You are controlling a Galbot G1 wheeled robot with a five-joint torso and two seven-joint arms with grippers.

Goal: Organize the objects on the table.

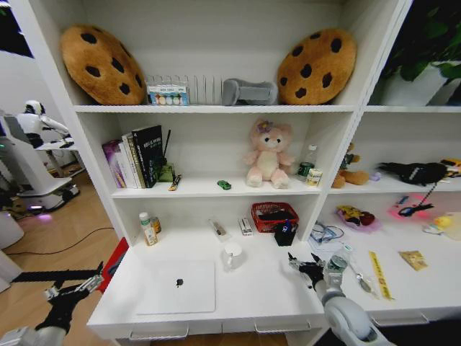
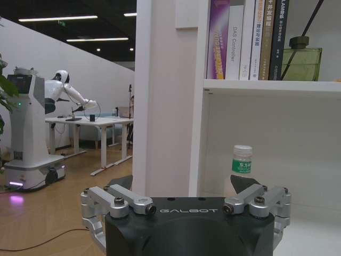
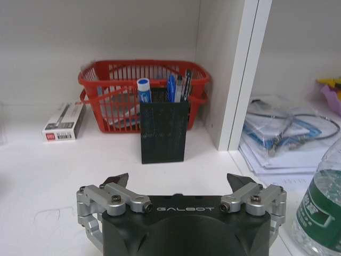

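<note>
The right pincer (image 1: 301, 264) hovers released over the table (image 1: 252, 288), facing a black holder (image 3: 164, 130) that half hides the pens (image 3: 171, 88). The left pincer (image 1: 75, 287), also released, hangs off the table's left end, cut off below.

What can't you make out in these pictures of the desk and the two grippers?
- Red basket contents, right wrist view: the black pen holder stands in front and the mesh blurs what lies inside.
- Water bottle, right wrist view: cut off by the picture's edge.
- Left gripper, left wrist view: its lower body is cut off by the edge.
- Small things beside the mug, head view: too small to name.
</note>
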